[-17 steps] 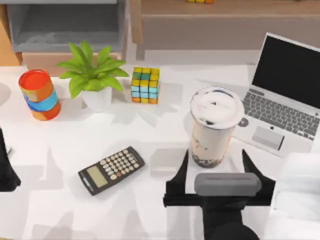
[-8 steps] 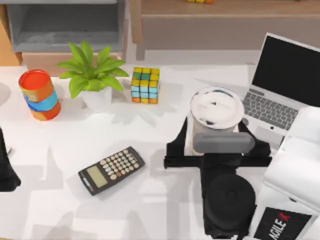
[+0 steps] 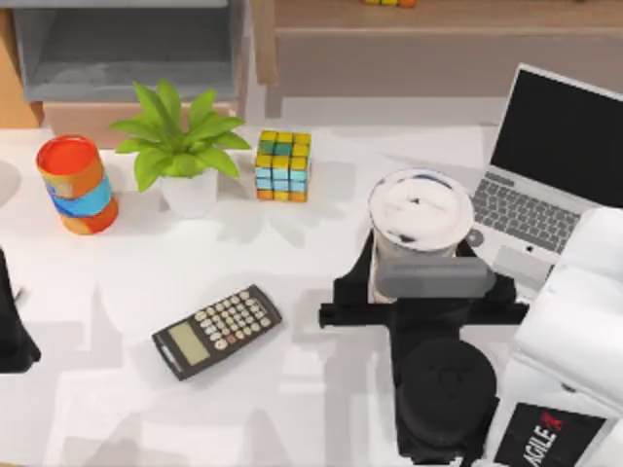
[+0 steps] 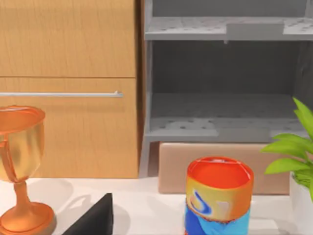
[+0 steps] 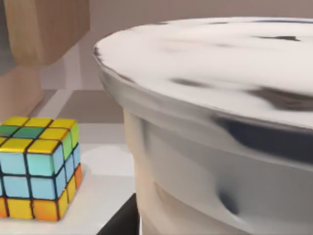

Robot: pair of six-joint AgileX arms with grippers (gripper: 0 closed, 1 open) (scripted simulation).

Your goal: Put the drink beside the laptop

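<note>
- Right gripper (image 3: 435, 292) was seen in the top view with its two black fingers straddling the drink (image 3: 421, 216), one on each side of the cup body below the lid; the fingers lay close against the cup, and the cup was judged to be clasped, though actual contact was hidden under the lid.
- The drink was found standing upright on the white table (image 3: 292, 389), just to the left of the laptop (image 3: 555, 185), near the keyboard's left edge and apparently a little apart from it.
- In the right wrist view the drink's (image 5: 220, 122) white sealed lid and clear wall were seen from very close.
- The cup was judged to be thin, clear plastic that would give under a hard squeeze (a full cup of liquid also carries its weight high), so a moderate grip on the body well below the rim was thought best, with the cup kept upright.
- The wall was judged smooth and possibly slippery; a hold on the lid was thought unwise, since the seal could buckle.
- Further out, a puzzle cube (image 3: 283, 165), a potted plant (image 3: 180, 146), a calculator (image 3: 216, 331) and a striped can (image 3: 76, 183) were noted to the left, well apart from the drink.
- The left gripper (image 3: 12, 326) was parked at the table's left edge, a black fingertip visible.
</note>
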